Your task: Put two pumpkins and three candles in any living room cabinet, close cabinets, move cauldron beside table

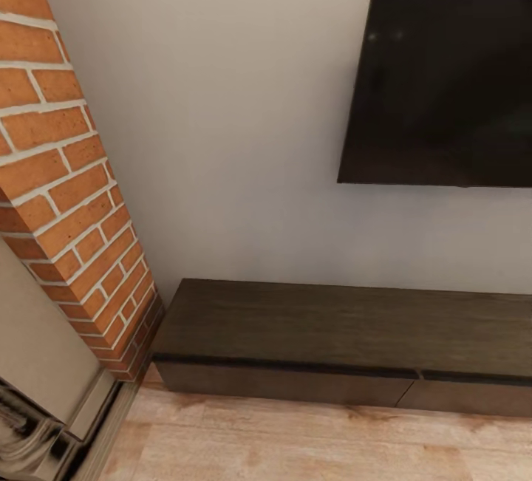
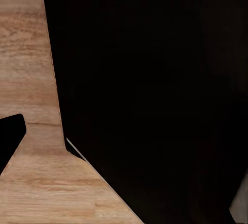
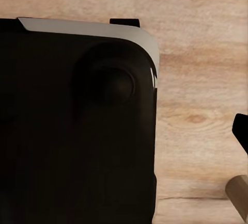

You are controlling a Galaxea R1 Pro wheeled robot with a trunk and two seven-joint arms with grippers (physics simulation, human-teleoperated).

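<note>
The low dark-brown cabinet [image 1: 332,340] stands shut against a pale wall [image 1: 222,134] beneath a wall-mounted TV [image 1: 443,89], a brick fireplace [image 1: 66,193] at its left end, on light wood floor [image 1: 295,440]. Both wrist views face black robot bodywork over floorboards; gripper states cannot be told.

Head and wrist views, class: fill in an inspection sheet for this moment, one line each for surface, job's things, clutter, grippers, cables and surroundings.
Surface: pale wood floor; the cabinet's top is bare.
Job's things: the cabinet, long, low, dark brown, against the wall, its drawer fronts shut.
Clutter: nothing seen.
Grippers: cannot tell; wrist views show dark robot bodywork above the floor.
Cables: nothing seen.
Surroundings: brick fireplace left of the cabinet, wall TV above it, plain pale wall.
</note>
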